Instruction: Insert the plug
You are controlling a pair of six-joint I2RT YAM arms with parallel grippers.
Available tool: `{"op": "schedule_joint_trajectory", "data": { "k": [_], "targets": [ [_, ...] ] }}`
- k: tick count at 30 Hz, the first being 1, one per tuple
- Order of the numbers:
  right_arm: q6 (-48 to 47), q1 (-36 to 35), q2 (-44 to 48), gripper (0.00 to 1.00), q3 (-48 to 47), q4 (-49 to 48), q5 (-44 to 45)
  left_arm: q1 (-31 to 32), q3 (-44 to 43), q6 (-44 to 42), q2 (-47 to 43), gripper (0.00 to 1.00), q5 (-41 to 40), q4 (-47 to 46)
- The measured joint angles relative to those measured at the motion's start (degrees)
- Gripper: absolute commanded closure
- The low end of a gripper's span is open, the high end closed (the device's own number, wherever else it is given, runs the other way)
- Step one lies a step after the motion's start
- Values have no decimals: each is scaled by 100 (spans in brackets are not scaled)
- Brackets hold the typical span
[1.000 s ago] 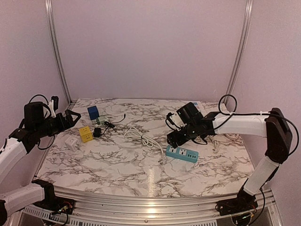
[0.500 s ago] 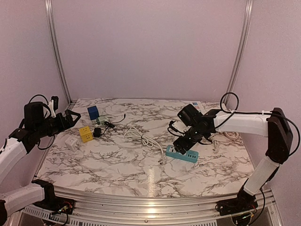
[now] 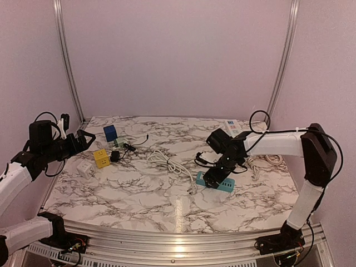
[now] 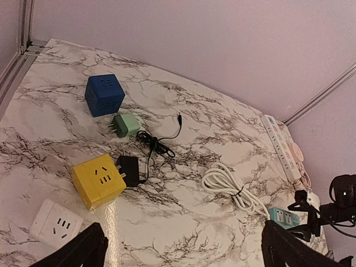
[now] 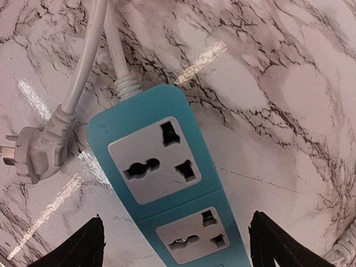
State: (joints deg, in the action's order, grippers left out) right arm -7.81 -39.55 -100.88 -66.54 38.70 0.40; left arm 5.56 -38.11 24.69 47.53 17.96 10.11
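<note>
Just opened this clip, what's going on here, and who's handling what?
The right gripper hovers open close above the teal power strip, holding nothing. The two sockets in its wrist view are empty, and a white plug lies flat on the marble table beside the strip's cord end. The left gripper is open and empty too, raised at the table's left side near the yellow cube socket. No plug is picked up or inserted yet.

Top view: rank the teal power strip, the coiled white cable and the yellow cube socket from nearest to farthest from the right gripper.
1. Teal power strip: right of centre, directly under the right gripper.
2. Coiled white cable: in the middle, left of the strip.
3. Yellow cube socket: far over on the left side.
</note>
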Motion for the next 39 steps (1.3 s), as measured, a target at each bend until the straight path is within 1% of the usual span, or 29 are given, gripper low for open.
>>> {"op": "schedule_joint_trajectory", "data": {
  "k": [5,10,14,16,17,20,25,28,34,39],
  "targets": [
    [-83,22,-219,16,0,-20,-42,0,0,0,22,1,-2,0],
    [-120,98,-448,23,0,-42,-52,0,0,0,26,1,-2,2],
    [-111,125,-487,34,0,-61,-48,0,0,-2,48,1,0,2],
    [-83,127,-487,43,0,-66,-68,0,0,-2,48,1,-2,0],
    [-70,127,-487,46,0,-70,-98,0,0,-2,48,1,0,2],
    [70,127,-487,52,4,-142,-251,0,0,-2,48,1,-2,2],
    [527,127,-487,51,44,-350,-426,0,0,-2,48,1,0,0],
    [1119,127,-485,51,70,-570,-411,0,0,0,48,1,0,2],
    [2293,46,-546,41,90,-1141,-374,0,0,0,48,1,0,2],
    [2955,-337,-872,34,-199,-1412,181,0,0,0,48,1,0,2]
  ]
}}
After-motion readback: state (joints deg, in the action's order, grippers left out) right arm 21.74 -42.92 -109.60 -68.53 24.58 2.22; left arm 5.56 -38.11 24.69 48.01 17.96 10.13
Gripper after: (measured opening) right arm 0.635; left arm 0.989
